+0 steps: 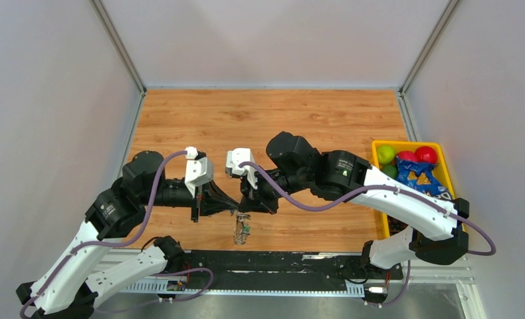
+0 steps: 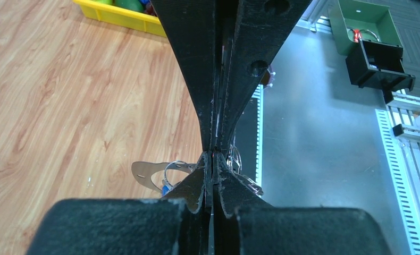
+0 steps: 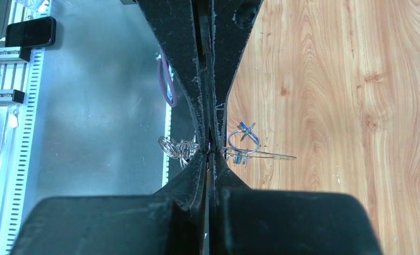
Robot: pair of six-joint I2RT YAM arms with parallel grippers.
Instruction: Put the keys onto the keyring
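Note:
My left gripper [image 1: 235,207] and right gripper [image 1: 248,207] meet tip to tip above the near table edge, both shut on the keyring cluster. In the left wrist view my gripper [image 2: 212,159] is shut; a flat silvery key [image 2: 144,175], a thin ring [image 2: 176,166] and a tiny blue tag [image 2: 166,187] stick out to its left, and chain loops [image 2: 235,158] to its right. In the right wrist view my gripper [image 3: 210,151] is shut, with chain loops [image 3: 176,147] on the left and the ring [image 3: 243,139], blue tag [image 3: 238,158] and edge-on key [image 3: 274,155] on the right. Bits dangle below [image 1: 241,229]. The pinched part is hidden.
A yellow bin [image 1: 446,166] with fruit and a blue bag stands at the right table edge. A black strip [image 1: 280,262] and a slotted metal rail run along the near edge. A green box [image 2: 364,24] sits beyond the table.

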